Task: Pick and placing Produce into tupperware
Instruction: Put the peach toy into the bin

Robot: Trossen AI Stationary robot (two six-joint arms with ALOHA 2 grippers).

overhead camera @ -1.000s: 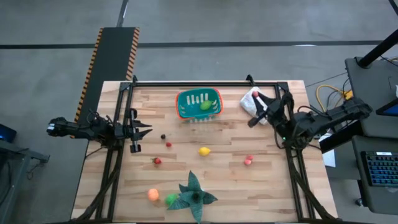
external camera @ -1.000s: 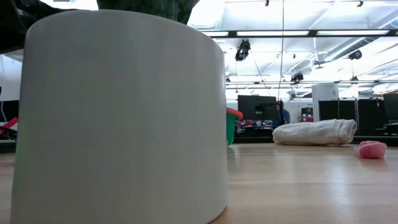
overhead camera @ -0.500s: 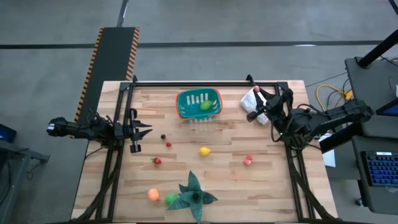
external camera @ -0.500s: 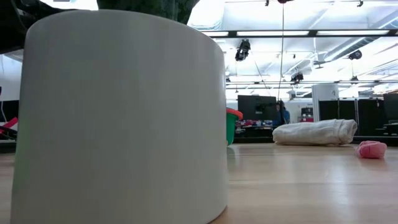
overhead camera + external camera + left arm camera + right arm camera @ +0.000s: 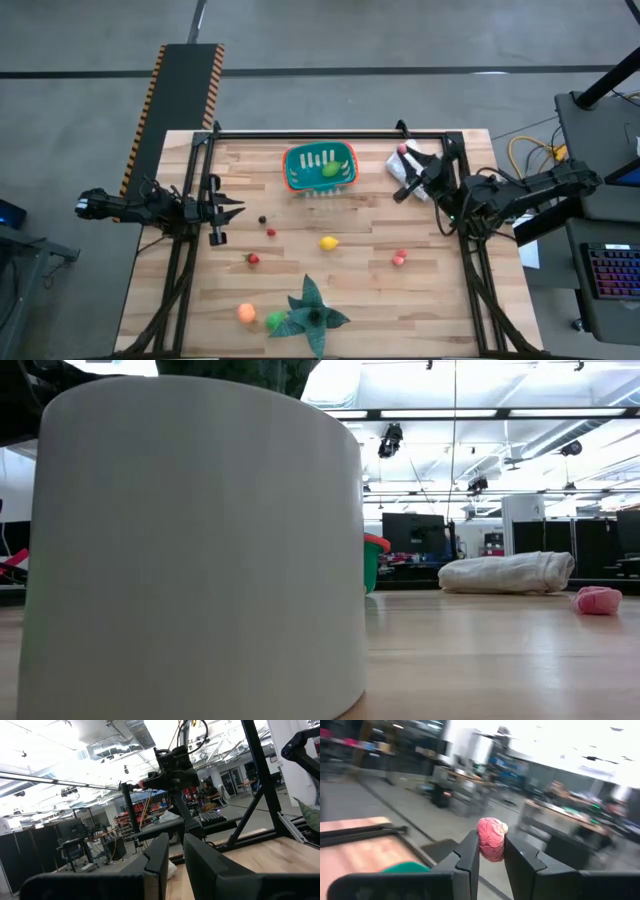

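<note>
The tupperware (image 5: pixel 320 166) is a teal tub with an orange-red rim, standing near the far edge with a green-yellow piece (image 5: pixel 330 170) inside it. My right gripper (image 5: pixel 405 151) hovers above the white cloth (image 5: pixel 403 168), right of the tub, shut on a pink-red piece of produce (image 5: pixel 491 839). The tub's rim (image 5: pixel 407 866) shows beyond it. My left gripper (image 5: pixel 236 207) waits at the left side, its fingers nearly together (image 5: pixel 176 851). Loose produce lies mid-table: a dark berry (image 5: pixel 262 219), red pieces (image 5: pixel 271 232) (image 5: pixel 253 259), a lemon (image 5: pixel 328 242) and a pink piece (image 5: pixel 399 259). My right gripper pinches the pink-red rounded piece (image 5: pixel 491 840) between its two fingers (image 5: pixel 470 851), which lie on its two sides. The fingers point roughly level toward the table's left. The piece is lifted clear of the table and cloth.
An orange piece (image 5: pixel 246 312) and a green one (image 5: pixel 275 320) lie by the dark green leafy star (image 5: pixel 312 312) near the front edge. A big white cylinder (image 5: pixel 200 540) blocks most of the low view. Bare wood lies between tub and lemon.
My right gripper, still shut on the pink-red piece, has moved a little toward the table's left, nearer the tub. The left arm and everything on the table have stayed where they were.
</note>
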